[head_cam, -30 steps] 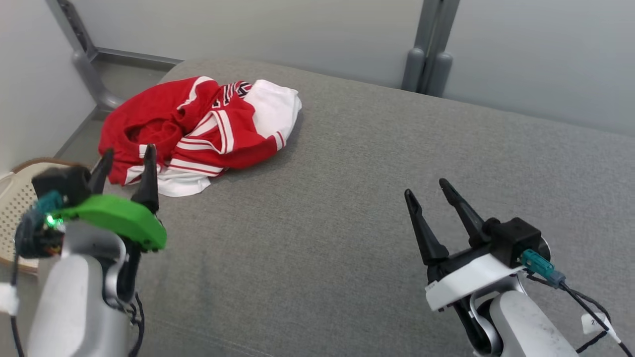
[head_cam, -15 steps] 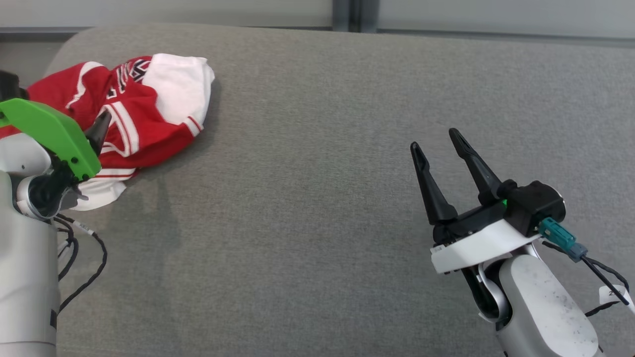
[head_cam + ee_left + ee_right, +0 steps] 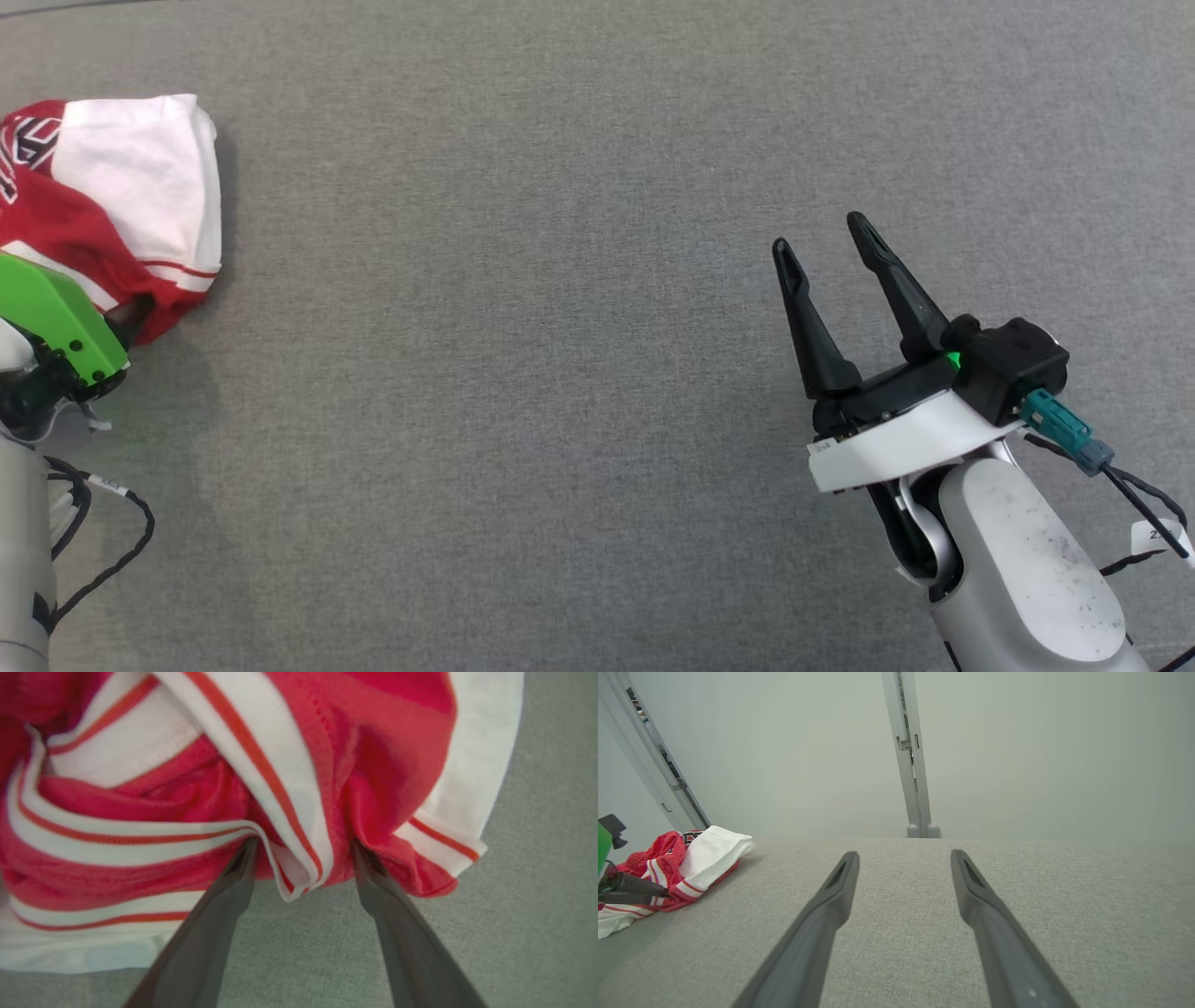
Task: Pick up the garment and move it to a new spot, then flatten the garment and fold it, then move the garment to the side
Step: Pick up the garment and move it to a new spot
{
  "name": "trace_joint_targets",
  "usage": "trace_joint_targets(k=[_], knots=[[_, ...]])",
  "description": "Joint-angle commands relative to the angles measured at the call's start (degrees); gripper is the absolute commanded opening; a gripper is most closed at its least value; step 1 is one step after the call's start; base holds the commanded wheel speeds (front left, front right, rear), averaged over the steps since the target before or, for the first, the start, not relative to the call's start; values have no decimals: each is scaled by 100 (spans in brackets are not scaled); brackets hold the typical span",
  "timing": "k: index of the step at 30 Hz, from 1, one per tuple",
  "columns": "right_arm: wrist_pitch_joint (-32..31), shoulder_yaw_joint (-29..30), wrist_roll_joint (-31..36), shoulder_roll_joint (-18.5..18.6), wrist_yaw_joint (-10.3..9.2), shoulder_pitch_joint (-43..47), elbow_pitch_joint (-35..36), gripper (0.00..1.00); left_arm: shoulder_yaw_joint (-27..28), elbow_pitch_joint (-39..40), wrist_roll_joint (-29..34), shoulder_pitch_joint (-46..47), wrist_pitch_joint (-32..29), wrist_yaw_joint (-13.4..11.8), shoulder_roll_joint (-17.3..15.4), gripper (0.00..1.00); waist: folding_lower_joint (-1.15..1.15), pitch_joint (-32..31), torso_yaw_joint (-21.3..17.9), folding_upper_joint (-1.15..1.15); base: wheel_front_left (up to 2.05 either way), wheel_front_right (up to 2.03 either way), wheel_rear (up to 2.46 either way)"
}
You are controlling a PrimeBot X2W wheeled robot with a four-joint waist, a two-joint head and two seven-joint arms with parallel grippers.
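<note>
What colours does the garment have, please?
The garment is red with white stripes; left wrist view shows it best.

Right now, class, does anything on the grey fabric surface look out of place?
The red-and-white striped garment lies crumpled in a heap on the grey fabric surface, at the robot's left, not flat. The left gripper, open, reaches into its folds.

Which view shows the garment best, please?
The left wrist view: the garment is close up, red folds and white stripes clear, at the open left gripper. The head view crops it at the left edge; the right wrist view shows it small, far left.
</note>
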State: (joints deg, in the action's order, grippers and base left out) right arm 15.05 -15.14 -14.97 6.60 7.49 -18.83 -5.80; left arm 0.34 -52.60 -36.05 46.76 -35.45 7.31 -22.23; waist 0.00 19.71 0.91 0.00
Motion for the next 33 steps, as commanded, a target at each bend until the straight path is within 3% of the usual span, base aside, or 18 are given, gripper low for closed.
trace_joint_targets(k=[1,2,3,13,24,28,33], knots=[[18,9,-38,-9,0,-64,-1,100,-25,-98,-22,85,60,22,-42,91,0,163,-175,0,0,0,0],[18,10,-41,-15,0,-66,-15,100,-61,-141,-32,101,80,22,-51,37,0,161,-182,0,0,0,0],[17,8,-43,-23,0,-66,-27,100,-105,-166,-48,109,117,23,-51,0,0,152,-182,0,0,0,0],[18,-66,-114,-115,0,123,-199,100,-827,143,-50,7,411,21,-343,0,0,-475,-169,0,0,0,0],[18,-7,-267,-282,0,478,-340,100,-2152,2034,-313,194,277,21,-854,0,0,-1383,-513,0,0,0,0],[17,34,-299,-313,0,546,-335,100,-2451,2797,-523,263,142,21,-821,0,0,-1558,-745,0,0,0,0],[18,151,-314,-341,0,606,-299,100,-2631,3723,-797,453,35,22,-550,0,0,-1656,-1052,0,0,0,0]])
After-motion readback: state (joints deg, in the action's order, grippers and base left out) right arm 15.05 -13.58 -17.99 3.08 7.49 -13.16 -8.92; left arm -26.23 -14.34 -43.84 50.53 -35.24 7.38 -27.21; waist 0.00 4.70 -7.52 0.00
